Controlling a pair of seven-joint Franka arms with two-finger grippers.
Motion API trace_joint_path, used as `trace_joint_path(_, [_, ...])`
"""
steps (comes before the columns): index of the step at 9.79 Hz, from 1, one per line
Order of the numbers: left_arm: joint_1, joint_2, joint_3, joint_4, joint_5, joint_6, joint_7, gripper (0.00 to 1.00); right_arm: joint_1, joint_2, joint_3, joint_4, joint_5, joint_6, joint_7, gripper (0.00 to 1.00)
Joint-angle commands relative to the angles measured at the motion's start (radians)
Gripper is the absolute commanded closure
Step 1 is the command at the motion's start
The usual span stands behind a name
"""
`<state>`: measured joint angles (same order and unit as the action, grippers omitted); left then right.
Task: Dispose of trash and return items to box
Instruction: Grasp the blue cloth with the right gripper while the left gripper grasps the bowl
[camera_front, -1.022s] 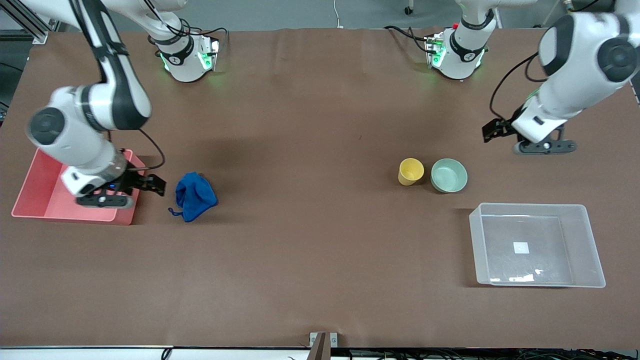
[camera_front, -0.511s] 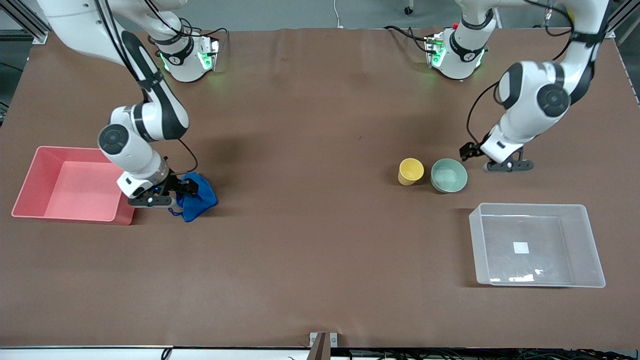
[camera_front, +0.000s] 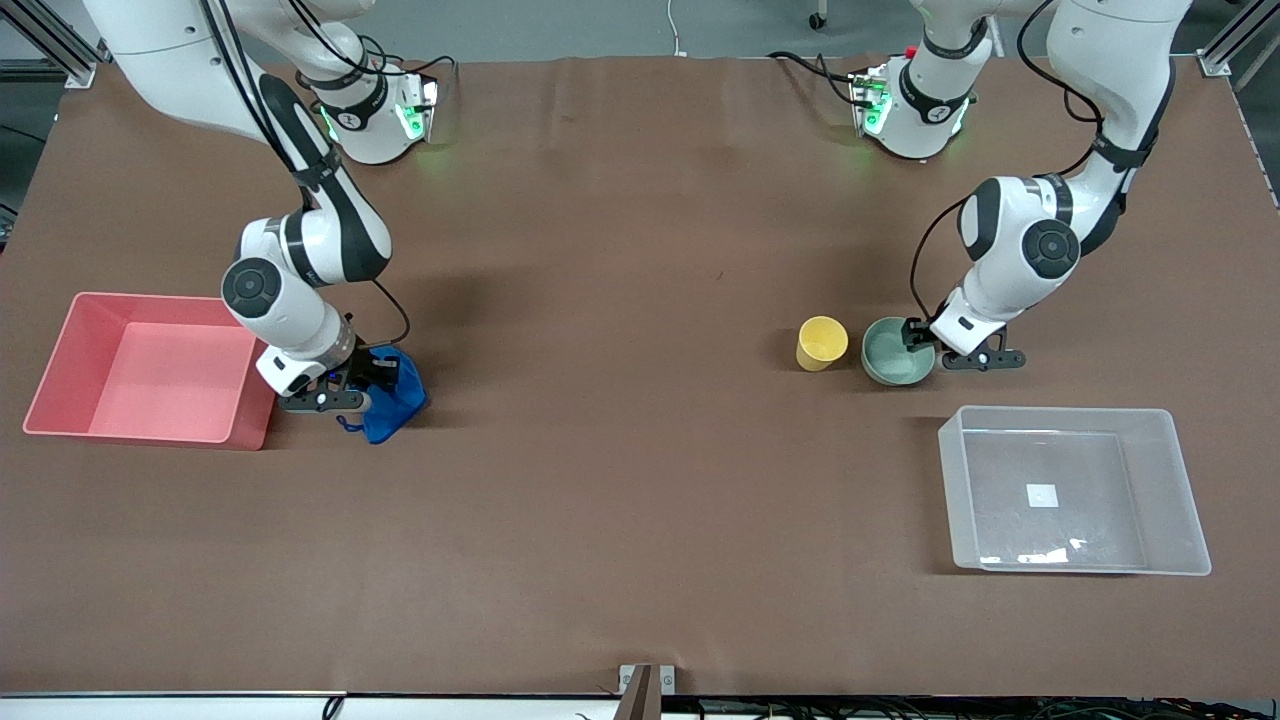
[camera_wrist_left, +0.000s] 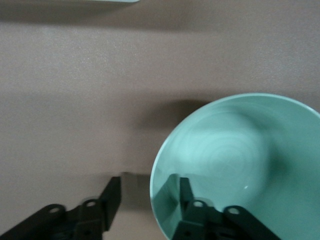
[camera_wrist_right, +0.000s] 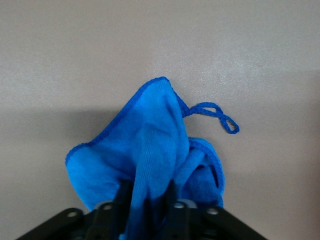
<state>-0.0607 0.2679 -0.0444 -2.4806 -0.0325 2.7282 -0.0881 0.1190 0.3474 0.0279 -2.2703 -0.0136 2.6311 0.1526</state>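
Note:
The blue cloth (camera_front: 402, 398) lies on the table beside the pink bin. My right gripper (camera_front: 374, 376) is down on it, and its fingers pinch a raised fold of the cloth (camera_wrist_right: 150, 135) in the right wrist view, where the gripper (camera_wrist_right: 146, 187) shows at the frame's edge. The string loop (camera_wrist_right: 220, 116) lies flat on the table. My left gripper (camera_front: 916, 338) is open at the mint-green bowl (camera_front: 888, 356). It straddles the rim (camera_wrist_left: 150, 182), with one finger inside the bowl (camera_wrist_left: 240, 150) and one outside. The yellow cup (camera_front: 822, 342) stands beside the bowl. The clear box (camera_front: 1050, 410) is nearer the front camera than the bowl.
The pink bin (camera_front: 140, 298) sits at the right arm's end of the table, right beside the cloth and my right gripper. The brown table top stretches wide between the cloth and the cup.
My left gripper has dropped from beside the bowl onto its rim. My right gripper has settled lower on the cloth and closed on a fold, and the cloth has bunched slightly.

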Motion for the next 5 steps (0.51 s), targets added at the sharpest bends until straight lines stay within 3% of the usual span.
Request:
trace_joint_path(1, [-0.004,0.014,0.003,-0.001,-0.018,0.016,0.016,1.00,-0.004,-0.034,-0.002,0.018,0.009,-0.116,0.015,0.99])
trace_joint_path(3, [-0.007,-0.047,0.003,-0.001,-0.018,-0.022,0.022,1.00,-0.007,-0.118,-0.003,0.124,0.012,-0.370,0.015,0.99])
trace_joint_path(5, [-0.001,-0.212,0.017,0.026,-0.020,-0.233,0.100,1.00,-0.021,-0.159,-0.009,0.318,0.012,-0.669,0.013,0.98])
